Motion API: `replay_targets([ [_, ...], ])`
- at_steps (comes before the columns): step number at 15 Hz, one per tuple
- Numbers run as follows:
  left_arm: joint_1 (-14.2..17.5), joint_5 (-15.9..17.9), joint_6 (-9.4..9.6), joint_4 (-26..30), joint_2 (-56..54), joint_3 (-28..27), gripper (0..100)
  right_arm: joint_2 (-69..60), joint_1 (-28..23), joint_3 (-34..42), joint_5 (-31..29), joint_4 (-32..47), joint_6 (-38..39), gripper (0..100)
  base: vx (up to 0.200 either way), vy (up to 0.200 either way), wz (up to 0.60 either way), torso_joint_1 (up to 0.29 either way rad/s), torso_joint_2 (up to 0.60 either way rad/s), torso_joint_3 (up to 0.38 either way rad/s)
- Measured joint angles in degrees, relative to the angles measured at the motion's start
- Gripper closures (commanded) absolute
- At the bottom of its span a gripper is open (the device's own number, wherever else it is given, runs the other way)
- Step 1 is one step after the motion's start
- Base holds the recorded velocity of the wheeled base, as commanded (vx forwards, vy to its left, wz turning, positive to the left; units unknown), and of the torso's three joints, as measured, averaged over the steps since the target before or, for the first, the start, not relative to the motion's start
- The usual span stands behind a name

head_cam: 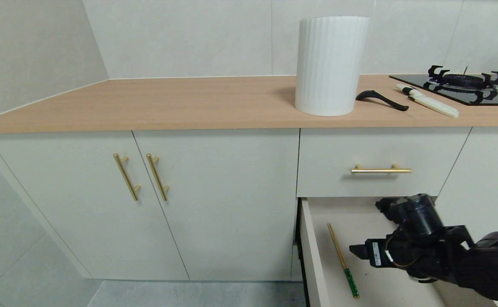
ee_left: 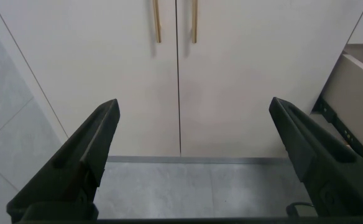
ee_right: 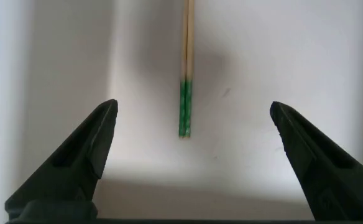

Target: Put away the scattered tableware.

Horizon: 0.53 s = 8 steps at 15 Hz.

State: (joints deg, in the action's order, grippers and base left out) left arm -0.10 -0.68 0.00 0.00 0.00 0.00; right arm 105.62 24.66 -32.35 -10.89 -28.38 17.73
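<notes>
Two chopsticks (head_cam: 343, 260) lie by the left edge of the open drawer (head_cam: 313, 256) in the head view, with the right gripper (head_cam: 372, 230) just beside them. A knife (head_cam: 430, 102) and a black spoon (head_cam: 381, 99) rest at the counter's (head_cam: 189, 102) right end.

In the left wrist view, the left gripper (ee_left: 192, 124) gapes wide before the cabinet doors (ee_left: 231, 93).

In the right wrist view, the jaws are spread wide and the chopsticks lie between them, untouched.

— What can't you make out?
— The drawer (head_cam: 314, 243) runs off the bottom edge of my head view, and my right arm (head_cam: 479, 264) covers its right half.
— The chopsticks (ee_right: 186, 62)?
— From my right wrist their plain ends run out of the frame; just the green tips lie whole.
— And on the tabletop (head_cam: 168, 102)?
— The hob (head_cam: 466, 85) is clipped at the right edge. The black utensil (head_cam: 381, 99) beside the white canister (head_cam: 328, 64) could be a spoon or a ladle; I cannot tell.
— Left wrist?
— The cabinet handles (ee_left: 157, 22) are cut by the frame.
</notes>
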Motion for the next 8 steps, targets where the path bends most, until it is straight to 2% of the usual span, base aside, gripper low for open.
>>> replay_targets([
  [4,0.0,0.0,0.00,0.0,0.0,0.0,0,-13.1,-5.4,0.0,-0.3,2.1,-6.5,0,0.000,0.000,0.00,0.000,0.00,0.000],
  [8,0.0,0.0,0.00,0.0,0.0,0.0,0,-17.7,-6.8,0.0,-0.5,2.0,-7.6,0,0.000,0.000,0.00,0.000,0.00,0.000],
])
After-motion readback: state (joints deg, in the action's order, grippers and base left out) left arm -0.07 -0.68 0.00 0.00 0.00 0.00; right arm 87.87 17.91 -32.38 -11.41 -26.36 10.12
